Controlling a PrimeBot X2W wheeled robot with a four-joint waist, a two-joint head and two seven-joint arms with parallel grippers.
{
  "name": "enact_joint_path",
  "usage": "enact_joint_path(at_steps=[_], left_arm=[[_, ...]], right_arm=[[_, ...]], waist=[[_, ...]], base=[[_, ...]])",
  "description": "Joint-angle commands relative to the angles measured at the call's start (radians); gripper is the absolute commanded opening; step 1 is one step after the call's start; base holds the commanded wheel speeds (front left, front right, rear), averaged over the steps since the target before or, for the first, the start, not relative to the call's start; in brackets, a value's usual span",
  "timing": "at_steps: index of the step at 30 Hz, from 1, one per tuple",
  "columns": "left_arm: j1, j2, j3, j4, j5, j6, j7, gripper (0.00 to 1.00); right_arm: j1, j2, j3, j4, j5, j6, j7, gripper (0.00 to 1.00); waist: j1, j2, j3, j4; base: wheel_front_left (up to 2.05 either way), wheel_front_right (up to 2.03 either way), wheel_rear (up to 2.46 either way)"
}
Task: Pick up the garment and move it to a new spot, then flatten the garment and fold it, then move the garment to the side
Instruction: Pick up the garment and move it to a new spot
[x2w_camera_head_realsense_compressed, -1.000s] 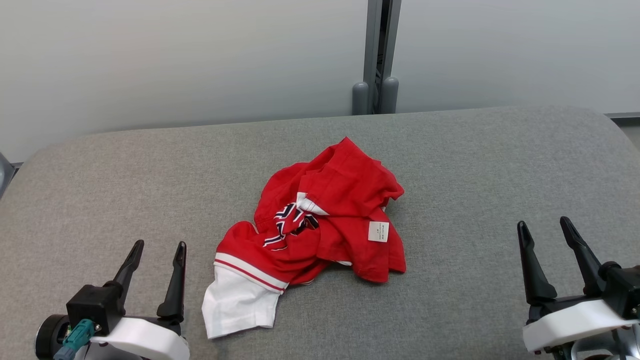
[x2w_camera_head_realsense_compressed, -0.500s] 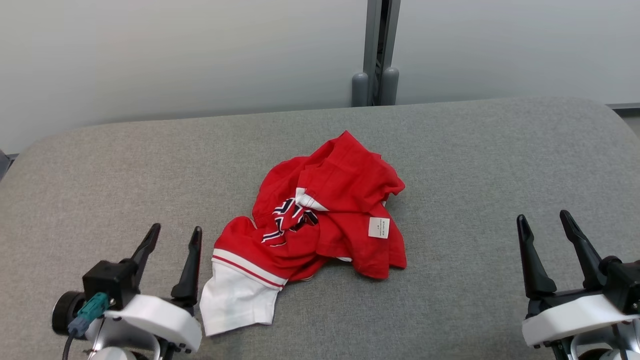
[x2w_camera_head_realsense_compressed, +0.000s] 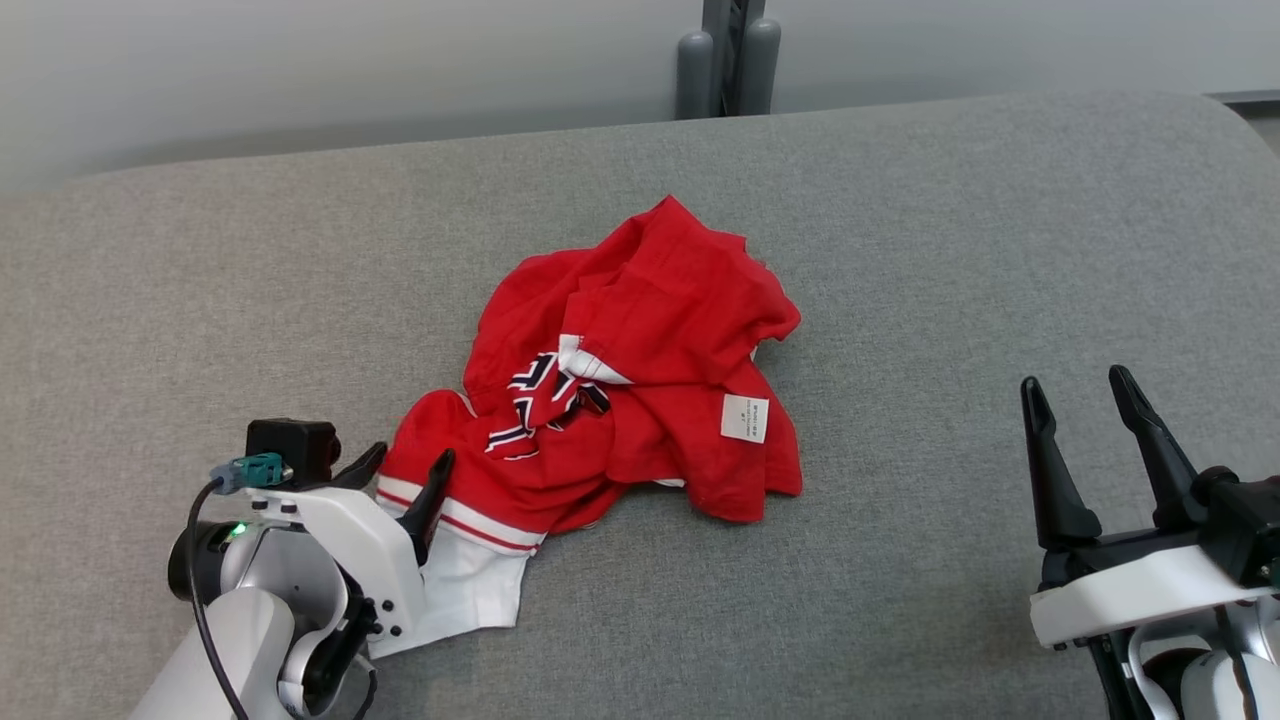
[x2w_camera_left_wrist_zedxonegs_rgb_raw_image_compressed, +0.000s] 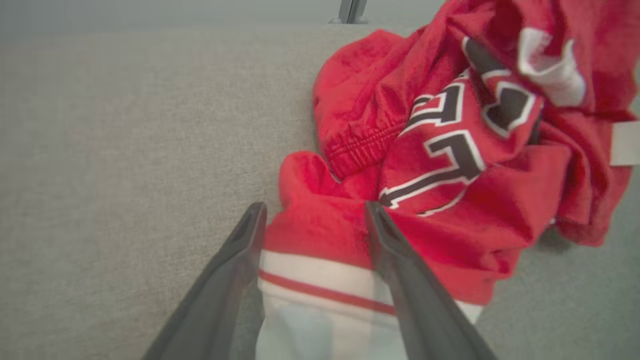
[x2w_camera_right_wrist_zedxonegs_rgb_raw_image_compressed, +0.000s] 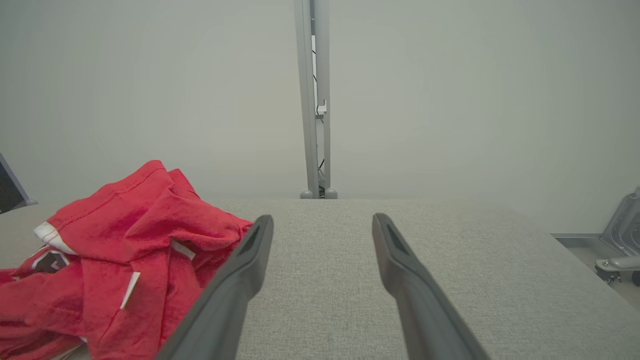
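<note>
Garment (x2w_camera_head_realsense_compressed: 640, 370) lies crumpled mid-desk (x2w_camera_head_realsense_compressed: 950, 250), a red heap. Its long axis runs from the white striped hem (x2w_camera_head_realsense_compressed: 470, 585) near my left side up and away toward the far right. Left tool (x2w_camera_head_realsense_compressed: 410, 455) is at that hem, fingers spread wide and gripping nothing. In the left wrist view its fingers straddle the hem band; I can't tell if they touch the cloth. Right tool (x2w_camera_head_realsense_compressed: 1075, 380) is also wide apart and empty, well apart from the garment on its right. The left arm is clearly nearer, so my call is that closing on the hem comes next.
</note>
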Motion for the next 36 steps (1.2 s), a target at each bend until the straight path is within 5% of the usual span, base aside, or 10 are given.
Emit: enact_joint_path(at_steps=[1,5,7,13,19,28,36], left_arm=[[-0.028,0.002,0.001,0.052,-0.022,-0.01,0.038,1.0],[-0.045,-0.004,-0.005,0.097,-0.054,-0.04,0.082,1.0],[-0.049,0.0,-0.01,0.099,-0.06,-0.053,0.084,0.0],[-0.09,0.039,-0.016,0.028,0.024,-0.028,-0.006,0.0],[-0.166,0.096,-0.01,-0.19,0.134,0.014,-0.1,0.0],[-0.283,0.161,0.018,-0.482,0.218,0.051,-0.08,0.0],[-0.387,0.238,0.116,-0.535,0.224,0.086,-0.016,0.0]], right_arm=[[-0.017,-0.004,-0.002,0.01,0.01,0.0,-0.013,1.0],[-0.027,-0.004,-0.002,0.024,0.016,0.0,-0.023,1.0],[-0.032,-0.004,-0.005,0.031,0.018,0.0,-0.027,1.0],[-0.043,-0.004,-0.019,0.043,0.024,0.0,-0.042,1.0],[-0.043,-0.004,-0.041,0.048,0.026,0.0,-0.052,1.0],[-0.033,-0.004,-0.059,0.055,0.041,0.0,-0.062,1.0],[-0.022,-0.004,-0.058,0.045,0.039,0.0,-0.057,1.0]], waist=[[0.0,0.0,0.024,-0.016],[0.0,0.0,0.035,-0.023],[0.0,0.0,0.038,-0.024],[0.0,0.0,0.033,-0.019],[0.0,0.0,0.013,-0.003],[0.0,0.0,-0.005,0.023],[0.0,0.0,-0.007,0.089]], base=[[0.0,0.0,0.0],[0.0,0.0,0.0],[0.0,0.0,0.0],[0.0,0.0,0.0],[0.0,0.0,0.0],[0.0,0.0,0.0],[0.0,0.0,0.0]])
